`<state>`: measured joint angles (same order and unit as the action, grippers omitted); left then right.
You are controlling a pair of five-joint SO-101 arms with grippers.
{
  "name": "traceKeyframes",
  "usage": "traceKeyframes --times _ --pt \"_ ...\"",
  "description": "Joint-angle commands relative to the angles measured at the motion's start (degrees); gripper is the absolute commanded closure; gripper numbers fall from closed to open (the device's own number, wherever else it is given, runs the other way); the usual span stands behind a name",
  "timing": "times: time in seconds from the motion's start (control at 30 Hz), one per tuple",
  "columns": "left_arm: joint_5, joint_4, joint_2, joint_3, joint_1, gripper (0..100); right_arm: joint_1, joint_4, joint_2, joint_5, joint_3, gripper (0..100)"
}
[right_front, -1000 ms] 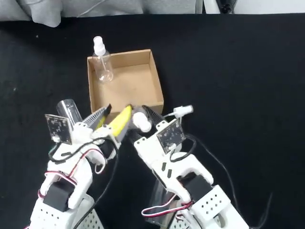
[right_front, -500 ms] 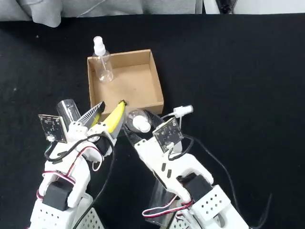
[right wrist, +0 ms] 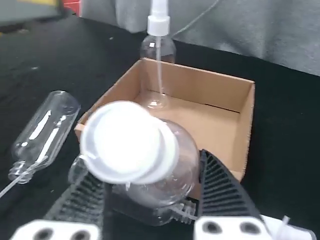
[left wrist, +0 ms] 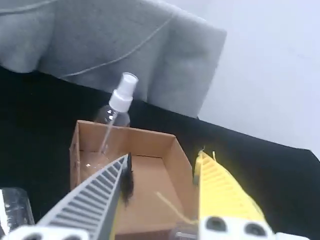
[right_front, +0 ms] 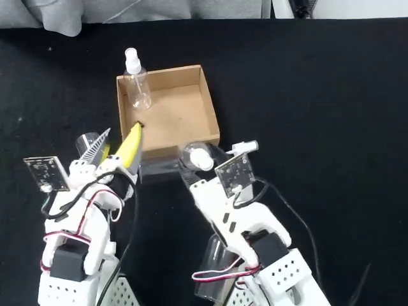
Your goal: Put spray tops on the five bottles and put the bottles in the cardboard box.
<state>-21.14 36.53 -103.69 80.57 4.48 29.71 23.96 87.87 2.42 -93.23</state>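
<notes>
The cardboard box (right_front: 210,115) (left wrist: 177,155) (right wrist: 240,125) sits at mid table. A clear bottle with a white spray top (right_front: 136,83) (left wrist: 117,105) (right wrist: 157,47) stands at its far left corner. My right gripper (right_front: 197,160) (right wrist: 150,187) is shut on a second topped bottle (right_front: 189,153) (right wrist: 172,167), held just outside the box's near wall. My left gripper (right_front: 121,131) (left wrist: 162,160) is open with nothing in it, by the box's near left corner. A topless bottle (right_front: 89,143) (right wrist: 42,132) lies beside it. A loose spray top (right_front: 245,148) lies right of the right gripper.
Another clear bottle (right_front: 213,268) lies on the black table near the right arm's base. Grey cloth (right_front: 57,16) (left wrist: 125,45) bunches along the table's far edge. To the right of the box the black tabletop (right_front: 319,95) is bare.
My left gripper has drawn away from the held bottle, leftward to the box's near left corner. The right gripper has shifted slightly to the right and down, still holding the bottle.
</notes>
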Motion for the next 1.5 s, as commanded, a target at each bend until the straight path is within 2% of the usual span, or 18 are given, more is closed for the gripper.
traceKeyframes --times 0.0,0.6,1.1,1.47 --pt "2.6 -0.9 -0.4 -3.1 -3.3 80 -2.6 0.5 0.6 0.3 3.6 89.6" --pt "3.8 -1.2 -0.4 7.4 -21.8 80 -2.6 0.5 0.6 0.2 3.3 89.6" --pt "3.8 -1.3 -0.4 16.1 -23.5 80 -2.6 0.5 0.6 0.2 2.9 89.6" --pt "3.8 0.3 -0.4 16.8 -23.4 80 -2.4 0.5 0.6 0.5 3.2 89.6"
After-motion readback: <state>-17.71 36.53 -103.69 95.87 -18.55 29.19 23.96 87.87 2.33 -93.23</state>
